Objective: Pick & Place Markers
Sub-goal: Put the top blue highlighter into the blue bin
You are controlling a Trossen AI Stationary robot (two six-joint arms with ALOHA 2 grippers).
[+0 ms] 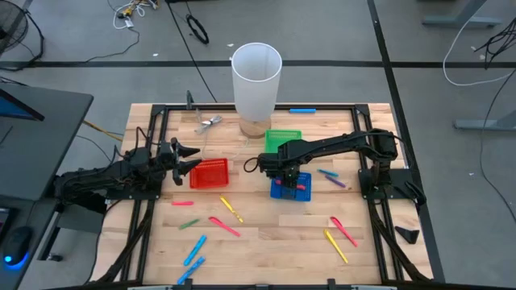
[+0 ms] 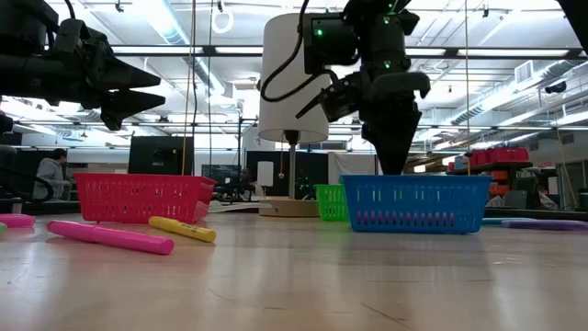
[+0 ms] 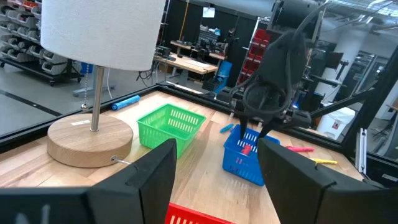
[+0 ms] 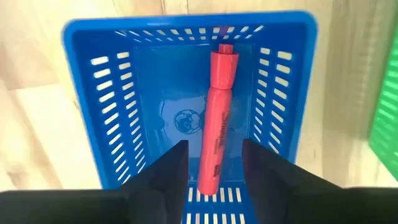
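Note:
A red marker [image 4: 216, 124] lies flat on the floor of the blue mesh basket [image 4: 87, 93]. My right gripper [image 4: 214, 180] hangs above it, pointing down, open, one finger on either side of the marker's near end without touching it; it shows over the blue basket [image 1: 300, 193] in the high view. My left gripper [image 1: 195, 159] hovers open above the red basket [image 1: 211, 174], holding nothing. More markers lie flat on the table: yellow [image 1: 231, 209], pink [image 1: 224, 226], green [image 1: 189, 224], light blue [image 1: 194, 250], pink [image 1: 343, 231], yellow [image 1: 335, 246], purple [image 1: 337, 183].
A green basket [image 1: 284, 138] stands just beyond the blue one. A tall white cylinder on a round wooden base [image 1: 256, 76] stands at the far middle, with a light blue marker [image 1: 302, 109] beside it. Black frame rails [image 1: 145, 217] run along the table's sides.

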